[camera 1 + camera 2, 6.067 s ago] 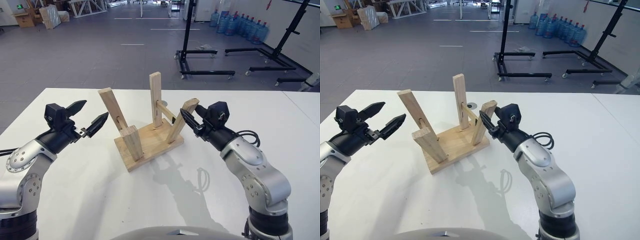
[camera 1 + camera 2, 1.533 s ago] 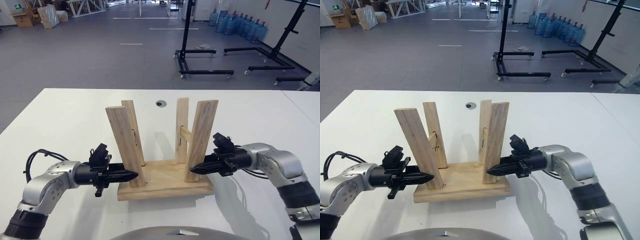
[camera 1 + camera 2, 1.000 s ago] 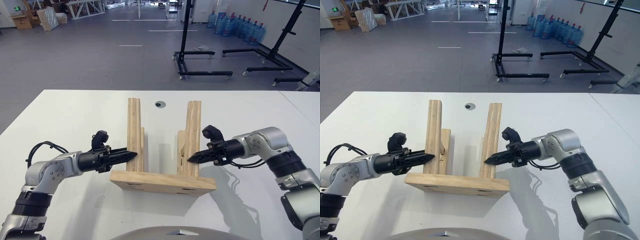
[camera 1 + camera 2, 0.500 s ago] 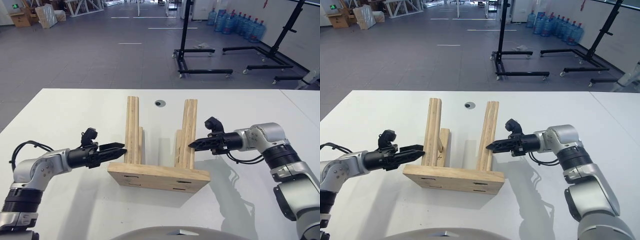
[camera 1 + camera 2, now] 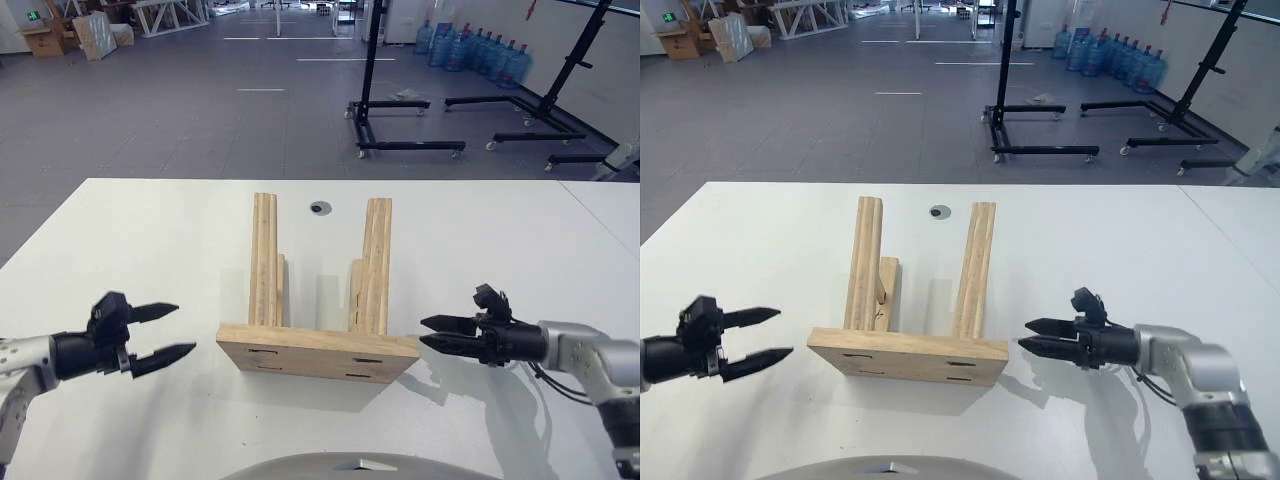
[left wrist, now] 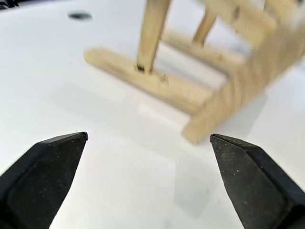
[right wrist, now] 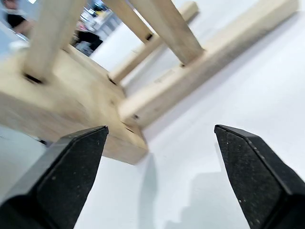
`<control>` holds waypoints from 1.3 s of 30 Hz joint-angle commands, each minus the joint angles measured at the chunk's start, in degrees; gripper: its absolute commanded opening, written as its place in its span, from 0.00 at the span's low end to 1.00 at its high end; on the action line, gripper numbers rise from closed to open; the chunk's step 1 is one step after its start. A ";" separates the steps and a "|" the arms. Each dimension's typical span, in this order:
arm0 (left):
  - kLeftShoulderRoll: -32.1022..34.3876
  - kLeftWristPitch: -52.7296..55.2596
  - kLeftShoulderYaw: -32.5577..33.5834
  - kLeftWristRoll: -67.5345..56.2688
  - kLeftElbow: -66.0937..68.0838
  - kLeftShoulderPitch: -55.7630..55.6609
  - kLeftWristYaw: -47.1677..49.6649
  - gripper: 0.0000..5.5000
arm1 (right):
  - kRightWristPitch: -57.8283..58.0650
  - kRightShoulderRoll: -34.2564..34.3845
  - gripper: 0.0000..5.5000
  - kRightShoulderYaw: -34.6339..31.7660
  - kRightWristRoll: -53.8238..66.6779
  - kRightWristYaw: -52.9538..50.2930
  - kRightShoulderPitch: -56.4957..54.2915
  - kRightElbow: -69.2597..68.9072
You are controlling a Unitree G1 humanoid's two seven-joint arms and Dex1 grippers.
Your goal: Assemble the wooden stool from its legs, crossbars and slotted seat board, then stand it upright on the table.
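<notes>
Left gripper [image 5: 185, 327] and right gripper [image 5: 422, 331]: fingers parted, holding nothing, apart from the pale wooden stool [image 5: 318, 352] between them. Stool lies on its side on the flat white table [image 5: 150, 230]. Behind: grey floor [image 5: 180, 100], black wheeled stands [image 5: 400, 105].

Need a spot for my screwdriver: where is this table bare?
Bare table lies wide on either side of the legs of the stool, and beyond them. Narrower gaps separate its seat board from the left gripper and right gripper. Between the legs it's mostly bare too.
</notes>
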 commanded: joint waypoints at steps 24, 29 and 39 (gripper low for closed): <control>-10.08 -14.34 -21.73 4.25 5.05 -14.91 -2.41 0.67 | -27.96 9.87 0.60 11.37 -7.16 -0.10 3.09 -7.54; -9.99 -11.11 -21.74 0.53 1.68 -15.18 -3.46 0.53 | -26.47 8.29 0.43 10.85 -6.13 -0.30 4.87 -10.16; -11.03 -6.76 -20.04 -4.11 1.50 -14.56 -5.12 0.37 | -24.56 7.32 0.30 10.88 -4.80 -1.32 7.54 -14.08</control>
